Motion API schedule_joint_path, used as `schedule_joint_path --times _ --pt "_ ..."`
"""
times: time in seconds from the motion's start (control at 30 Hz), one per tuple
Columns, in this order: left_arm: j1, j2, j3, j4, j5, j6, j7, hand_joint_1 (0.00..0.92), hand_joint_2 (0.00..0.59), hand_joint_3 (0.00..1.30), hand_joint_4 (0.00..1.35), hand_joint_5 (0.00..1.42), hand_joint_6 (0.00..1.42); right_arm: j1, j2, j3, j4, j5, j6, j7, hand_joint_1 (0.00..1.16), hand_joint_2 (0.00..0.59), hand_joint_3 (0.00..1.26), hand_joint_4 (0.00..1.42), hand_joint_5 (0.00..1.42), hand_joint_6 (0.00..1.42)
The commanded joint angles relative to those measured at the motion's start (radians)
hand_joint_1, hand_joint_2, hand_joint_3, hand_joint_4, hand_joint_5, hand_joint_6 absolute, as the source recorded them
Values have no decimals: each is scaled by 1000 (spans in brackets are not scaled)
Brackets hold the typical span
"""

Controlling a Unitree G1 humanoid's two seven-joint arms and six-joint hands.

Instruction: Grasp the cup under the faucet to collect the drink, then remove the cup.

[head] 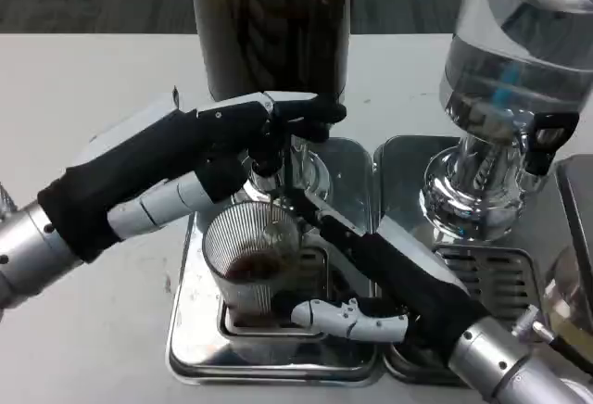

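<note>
A clear ribbed cup (252, 258) stands on the steel drip tray (278, 359) under the faucet (289, 149) of the dark drink dispenser (271, 24). A little dark liquid lies in the cup's bottom. My right hand (389, 284) wraps around the cup from the right, with its thumb (345, 317) low at the cup's front and its fingers (320, 220) behind the cup. My left hand (243, 140) reaches in from the left above the cup, and its fingers hold the black faucet lever (310, 110).
A second dispenser (519, 52) of clear liquid stands at the right on its own drip tray (486, 274), with a black tap handle (548, 135). A glass object (570, 297) sits at the right edge. Bare white table (83, 98) lies to the left.
</note>
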Motion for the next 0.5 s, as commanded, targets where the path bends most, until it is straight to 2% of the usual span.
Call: schedule_joint_path --times 0.03,0.3,0.5 --pt "5 9 2 10 26 -15 0 0 96 246 164 198 111 -32 9 2 28 -7 -24 -11 514 187 0 0 0 2" --pt "8 8 6 22 34 -20 9 0 95 246 164 206 117 -74 26 7 79 -6 -43 -11 514 187 0 0 0 2" --pt "11 2 13 29 44 -24 22 0 95 246 164 207 119 -93 22 3 105 3 -54 -2 514 187 0 0 0 2"
